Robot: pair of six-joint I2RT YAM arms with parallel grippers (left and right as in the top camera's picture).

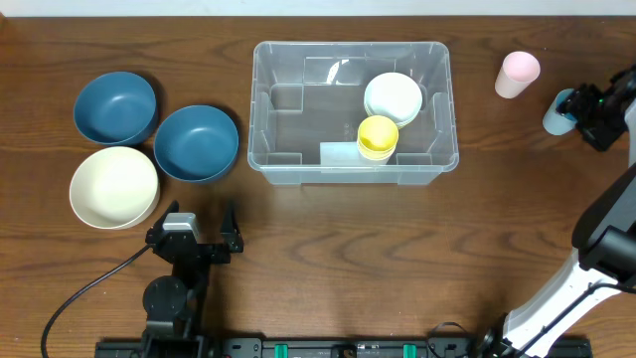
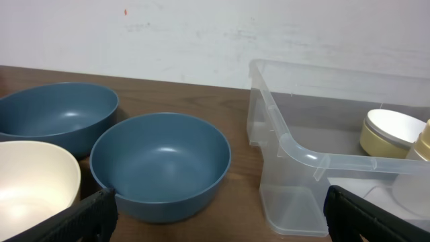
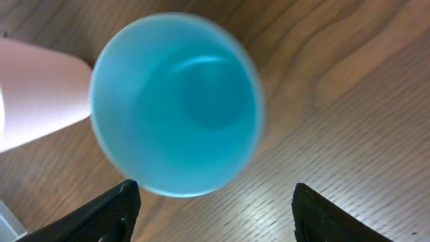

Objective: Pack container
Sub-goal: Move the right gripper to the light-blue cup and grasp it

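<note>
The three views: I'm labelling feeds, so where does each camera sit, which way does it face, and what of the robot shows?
Overhead: above the table, looking down on the container; shows both arms, left tool and right tool.
Left wrist: low by the table, facing across at a dark blue bowl and the container; own fingertips at bottom.
Right wrist: looking down into the light blue cup; own fingertips at bottom.
Shared: overhead and right wrist both show that cup beside the pink cup.

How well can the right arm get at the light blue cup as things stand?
Probably yes: the right tool sits open just short of the light blue cup, with nothing between them. The pink cup close beside it might crowd one finger.
</note>
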